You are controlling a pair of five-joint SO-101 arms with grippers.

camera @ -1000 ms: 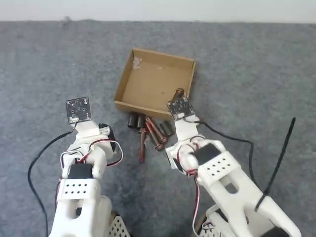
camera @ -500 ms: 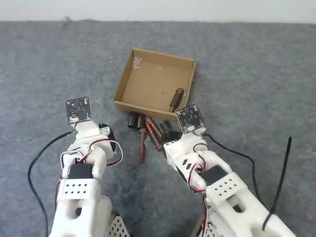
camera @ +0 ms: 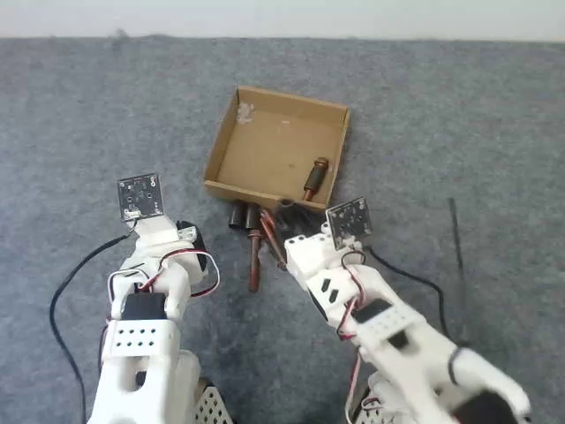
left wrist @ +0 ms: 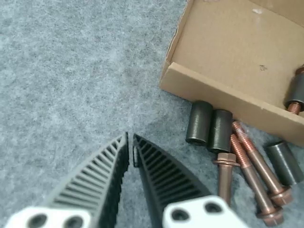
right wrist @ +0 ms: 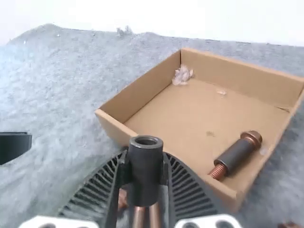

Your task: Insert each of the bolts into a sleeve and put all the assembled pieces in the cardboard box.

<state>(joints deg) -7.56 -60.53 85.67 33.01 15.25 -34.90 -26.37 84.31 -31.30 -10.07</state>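
Sleeve (camera: 287,212), dark, one: in the high view it stands upright at the tip of the right gripper (camera: 289,223), with the cardboard box (camera: 261,195) just ahead of that gripper. Assembled piece (camera: 313,179) (bolt already in its sleeve) lies inside the box beyond the gripper, against the side wall. Two loose sleeves (camera: 244,215) and the loose bolts (camera: 255,256) lie on the grey carpet (camera: 441,132) between the two arms, beside the right gripper.

Left wrist view: left gripper (left wrist: 130,138) has its ribbed fingers drawn together with a mere slit between them, and it carries nothing. It hovers over bare carpet. The box corner sits ahead of its fingertips, well apart. The two loose sleeves (left wrist: 209,126) lie side by side, touching the box's outer wall, with three bolts (left wrist: 247,175) just to their right, farther from the fingertips.

Right wrist view: right gripper (right wrist: 145,160) is clamped on the sleeve (right wrist: 145,176), open bore upward. Copper bolt shafts show directly beneath it. The box's near corner lies just past the fingertips. The assembled piece (right wrist: 235,154) rests on the box floor farther ahead, and a white scrap (right wrist: 182,74) sits at the far wall.
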